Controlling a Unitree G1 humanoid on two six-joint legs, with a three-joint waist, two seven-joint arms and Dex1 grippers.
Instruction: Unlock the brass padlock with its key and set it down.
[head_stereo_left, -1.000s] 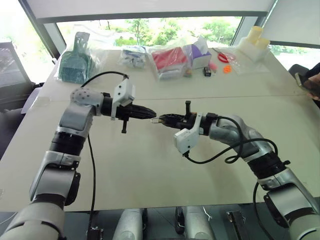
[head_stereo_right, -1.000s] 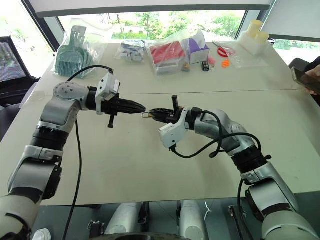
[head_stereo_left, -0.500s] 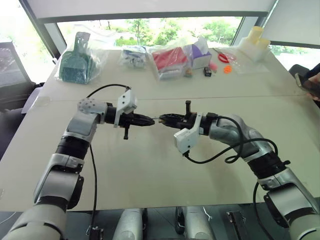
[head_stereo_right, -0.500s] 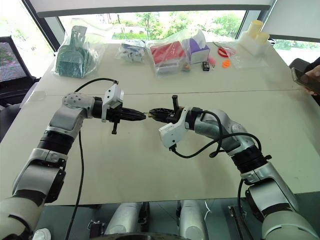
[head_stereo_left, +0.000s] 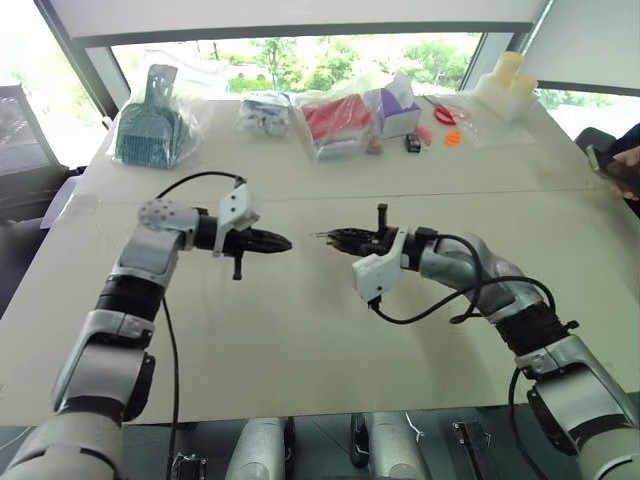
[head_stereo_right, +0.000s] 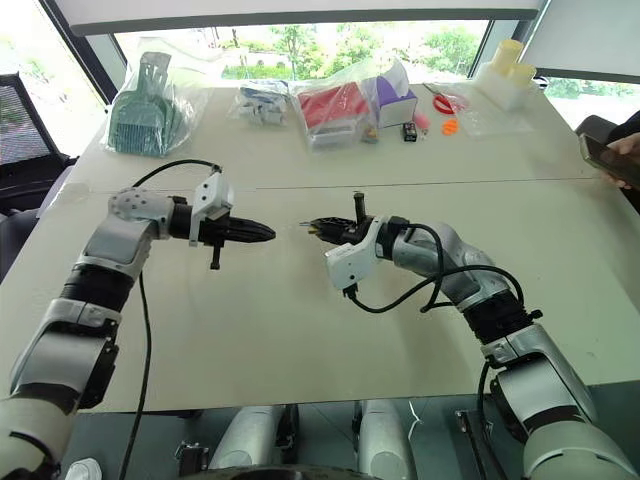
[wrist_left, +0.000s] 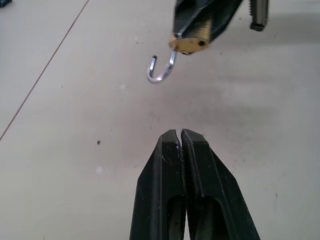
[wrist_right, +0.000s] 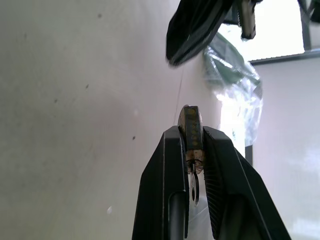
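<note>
My right gripper (head_stereo_left: 326, 237) is shut on the brass padlock (wrist_right: 192, 131), held well above the table. The dull-gold body (wrist_left: 188, 44) pokes out past the fingertips. Its silvery shackle (wrist_left: 161, 70) hangs free at one end like an open hook. A thin silvery piece, the key (wrist_right: 194, 188), sits behind the body between the right fingers. My left gripper (head_stereo_left: 286, 242) is shut with nothing in it. It points at the padlock from the left, with a small gap between them. Seen from the left wrist, its fingers (wrist_left: 165, 165) are pressed together.
Bagged goods line the far side of the table: a green dustpan (head_stereo_left: 150, 125), a red pack (head_stereo_left: 338, 118), a purple box (head_stereo_left: 402, 106) and pale containers (head_stereo_left: 506, 84). A person's hand with a phone (head_stereo_left: 612, 165) is at the right edge. Bare tabletop (head_stereo_left: 300, 330) lies under both grippers.
My left gripper has drawn back to the left and sunk a little, so a gap has opened between it and the padlock. The right gripper has dipped slightly, still holding the padlock.
</note>
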